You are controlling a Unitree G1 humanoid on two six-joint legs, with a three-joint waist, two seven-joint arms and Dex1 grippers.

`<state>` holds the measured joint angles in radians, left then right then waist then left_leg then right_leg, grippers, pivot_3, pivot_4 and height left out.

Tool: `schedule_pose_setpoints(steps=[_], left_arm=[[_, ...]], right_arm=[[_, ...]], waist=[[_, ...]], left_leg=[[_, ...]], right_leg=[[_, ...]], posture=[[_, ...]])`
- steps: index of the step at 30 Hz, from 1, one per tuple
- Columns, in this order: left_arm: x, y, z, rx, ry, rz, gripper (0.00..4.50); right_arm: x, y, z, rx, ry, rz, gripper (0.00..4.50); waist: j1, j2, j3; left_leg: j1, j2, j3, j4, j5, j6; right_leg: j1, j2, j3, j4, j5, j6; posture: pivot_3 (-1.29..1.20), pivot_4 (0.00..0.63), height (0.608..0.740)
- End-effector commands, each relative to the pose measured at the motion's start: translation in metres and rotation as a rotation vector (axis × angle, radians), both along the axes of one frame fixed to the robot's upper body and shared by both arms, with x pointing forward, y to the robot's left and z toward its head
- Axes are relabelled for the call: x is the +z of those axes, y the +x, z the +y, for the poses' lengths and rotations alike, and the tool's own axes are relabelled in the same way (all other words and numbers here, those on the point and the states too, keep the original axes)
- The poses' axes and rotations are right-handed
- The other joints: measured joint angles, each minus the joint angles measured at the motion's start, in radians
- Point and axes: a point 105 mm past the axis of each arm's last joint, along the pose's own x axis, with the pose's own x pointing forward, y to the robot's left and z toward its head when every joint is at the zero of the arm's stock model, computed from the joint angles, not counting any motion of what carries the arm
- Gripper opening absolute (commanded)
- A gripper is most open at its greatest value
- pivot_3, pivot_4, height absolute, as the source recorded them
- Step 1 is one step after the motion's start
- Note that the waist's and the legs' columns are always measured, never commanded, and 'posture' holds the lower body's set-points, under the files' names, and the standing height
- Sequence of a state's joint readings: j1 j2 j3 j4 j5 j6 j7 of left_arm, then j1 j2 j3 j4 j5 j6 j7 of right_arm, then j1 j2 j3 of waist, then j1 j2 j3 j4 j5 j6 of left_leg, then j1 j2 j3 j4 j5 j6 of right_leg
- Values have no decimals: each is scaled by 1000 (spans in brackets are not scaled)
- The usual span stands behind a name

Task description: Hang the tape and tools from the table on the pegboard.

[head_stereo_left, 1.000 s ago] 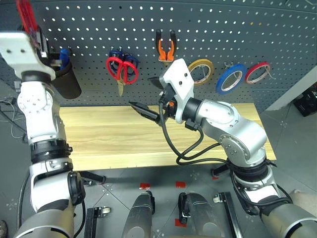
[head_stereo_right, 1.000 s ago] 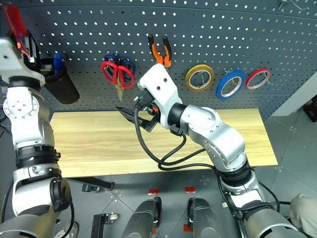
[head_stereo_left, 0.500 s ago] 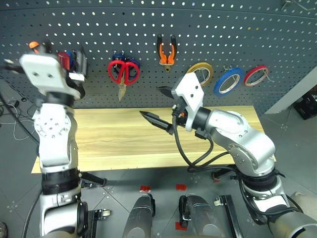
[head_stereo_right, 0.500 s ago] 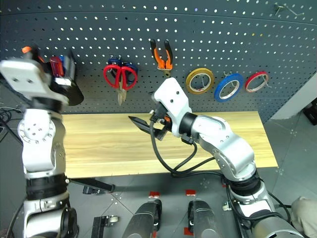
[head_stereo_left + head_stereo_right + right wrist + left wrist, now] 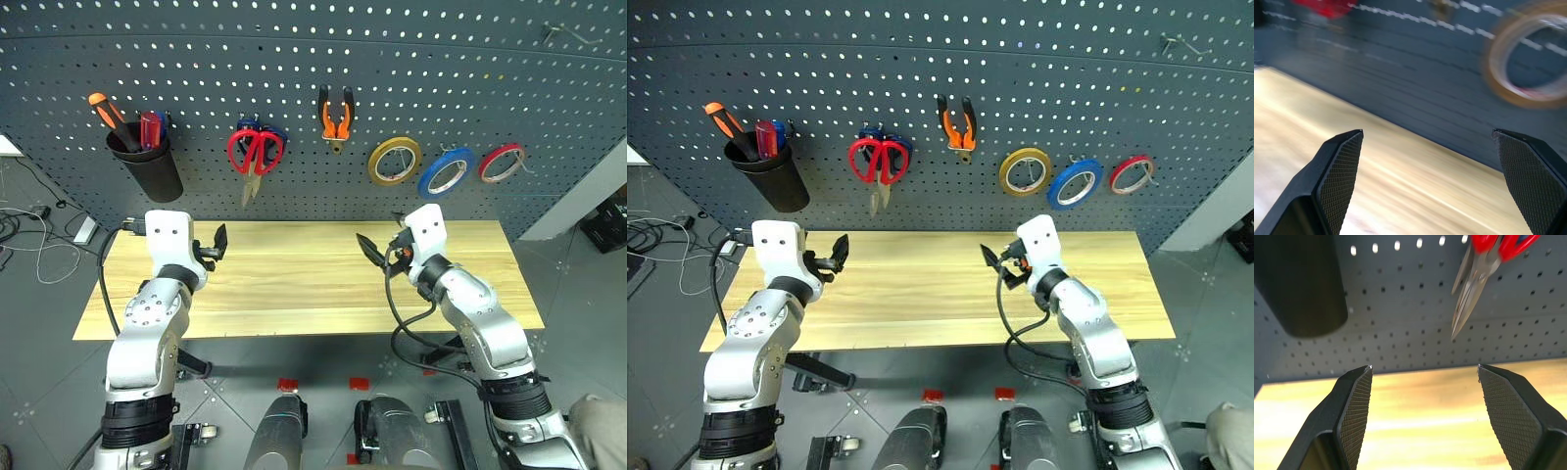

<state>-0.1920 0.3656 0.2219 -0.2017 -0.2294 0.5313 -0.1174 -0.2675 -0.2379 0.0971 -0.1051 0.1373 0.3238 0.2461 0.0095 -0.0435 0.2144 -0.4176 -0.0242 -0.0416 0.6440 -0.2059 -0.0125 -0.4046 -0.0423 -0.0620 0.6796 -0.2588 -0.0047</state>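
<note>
pegboard (image 5: 294, 88): everything's hanging up. Red scissors (image 5: 255, 154), pliers (image 5: 335, 113), then yellow tape (image 5: 394, 161), blue tape (image 5: 446, 172), red tape (image 5: 501, 163) in a row
cup (image 5: 147, 166): black, far left on the board, screwdrivers (image 5: 147, 127) poking out
table (image 5: 294, 284): bare wood
left gripper (image 5: 217, 243): fingers apart, holding nothing, high over the table's left end
right gripper (image 5: 377, 250): wide apart, nothing in it, over the middle-right
in the way: nothing really

The right wrist view is smeared: the yellow tape ring (image 5: 1528, 63) is a soft streaked loop cut by the frame edge, and a red shape (image 5: 1327, 7) cannot be identified. In the left wrist view the red-handled scissors (image 5: 1484, 269) lose their handles past the edge, and the black cup (image 5: 1298, 284) is cropped. The screwdrivers' shafts (image 5: 137, 132) are hidden inside that cup.
</note>
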Motion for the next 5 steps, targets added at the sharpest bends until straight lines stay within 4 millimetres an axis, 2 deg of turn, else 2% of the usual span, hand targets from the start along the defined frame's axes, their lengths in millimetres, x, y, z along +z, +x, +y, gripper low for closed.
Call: schedule_pose_setpoints(steps=[1,5], left_arm=[[-14,-2,6,7,-56,27,3601],[-27,-1,12,19,-46,39,3601]], right_arm=[[-4,6,-32,-163,43,-47,4500],[-19,9,-45,-206,13,-32,4500]], waist=[[1,2,-8],[0,2,-17]], left_leg=[[1,0,1,-1,0,0],[2,3,2,0,0,0]], right_leg=[[0,0,1,0,-1,1],[0,3,3,1,0,1]], posture=[[28,112,740],[41,84,740]])
